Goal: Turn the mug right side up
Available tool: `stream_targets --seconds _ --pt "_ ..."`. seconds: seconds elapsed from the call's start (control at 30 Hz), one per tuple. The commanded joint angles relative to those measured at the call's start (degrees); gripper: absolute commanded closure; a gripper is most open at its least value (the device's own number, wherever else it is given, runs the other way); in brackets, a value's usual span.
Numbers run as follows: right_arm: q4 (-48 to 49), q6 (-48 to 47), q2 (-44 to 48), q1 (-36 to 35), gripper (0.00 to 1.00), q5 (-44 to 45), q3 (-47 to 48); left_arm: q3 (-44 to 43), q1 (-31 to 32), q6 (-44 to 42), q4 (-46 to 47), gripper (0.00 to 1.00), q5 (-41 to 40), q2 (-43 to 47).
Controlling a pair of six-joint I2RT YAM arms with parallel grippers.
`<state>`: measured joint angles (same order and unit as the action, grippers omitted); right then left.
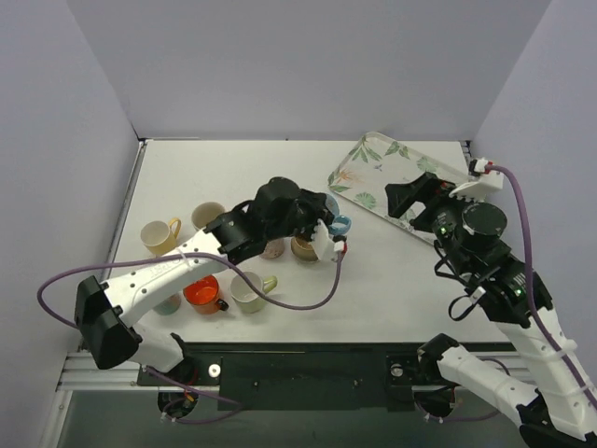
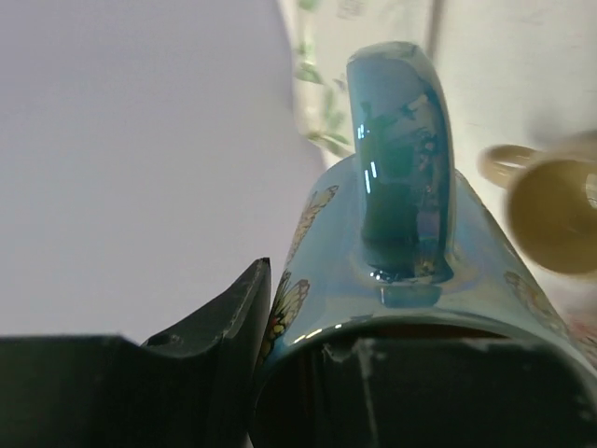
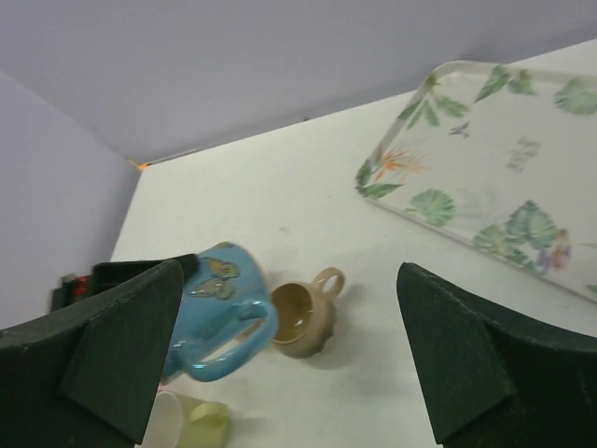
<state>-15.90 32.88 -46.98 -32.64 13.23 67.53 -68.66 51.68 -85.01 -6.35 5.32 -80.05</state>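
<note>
- The left fingers pinch the rim of the blue butterfly mug, one outside the wall and one inside.
- In the top view the mug sits tilted at mid-frame, just beside a tan mug on the desk.
- The right fingers are spread wide above the floral tray at the upper right.
</note>
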Motion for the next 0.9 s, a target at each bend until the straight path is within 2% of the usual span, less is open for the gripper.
stream_targets --seconds 0.0,0.03,0.07,0.1,0.13,0.17,0.2,0.27,0.37,0.47,0.53,0.77,0.87 --pt "-8.61 -12.05 2.33 0.82 0.07 9.61 1.21 -25.96 5.52 21.43 -43.34 1.00 -10.24 -3.07" --pt "-9.06 -12.49 2.33 1.70 0.07 10.05 1.29 -33.39 5.80 27.65 -54.88 1.00 -8.85 -6.92" --pt "-10.02 -12.58 2.51 2.14 0.07 10.58 1.20 -41.30 6.23 30.84 -60.39 1.00 -7.53 -8.96" --pt "-10.64 -12.32 2.33 3.28 0.07 10.58 0.86 -44.59 6.41 37.40 -70.71 1.00 -3.78 -13.51" --pt "-10.99 -12.06 2.51 3.72 0.07 10.06 0.59 -50.11 6.59 40.60 -74.99 1.00 -1.65 -15.47" --pt "-11.17 -11.62 2.68 4.77 0.07 9.62 -0.54 -51.90 6.59 47.15 -79.91 1.00 0.72 -19.14" --pt "-11.08 -11.44 2.95 5.22 0.07 8.83 -1.77 -53.14 6.59 53.48 -81.00 1.00 1.53 -21.87" --pt "-10.21 -10.65 3.73 6.27 0.07 7.51 -3.10 -51.85 6.59 57.83 -81.98 1.00 1.80 -23.56" --pt "-8.97 -9.68 4.62 7.42 0.07 5.58 -5.73 -47.36 6.68 65.22 -75.16 1.00 -1.17 -23.84" --pt "-8.53 -9.24 5.32 7.94 0.07 4.61 -7.49 -39.57 7.12 65.77 -68.20 1.00 -7.49 -22.44" --pt "-8.10 -9.24 6.02 8.38 0.07 4.34 -8.46 -33.50 7.47 65.07 -60.92 1.00 -8.92 -21.21" --pt "-6.61 -10.12 7.34 9.62 0.07 4.61 -10.39 -16.18 7.65 65.68 -47.02 1.00 -6.21 -18.39" --pt "-5.98 -10.21 7.26 9.70 0.07 4.61 -11.10 -14.22 6.77 66.46 -40.60 1.00 -3.84 -17.68"
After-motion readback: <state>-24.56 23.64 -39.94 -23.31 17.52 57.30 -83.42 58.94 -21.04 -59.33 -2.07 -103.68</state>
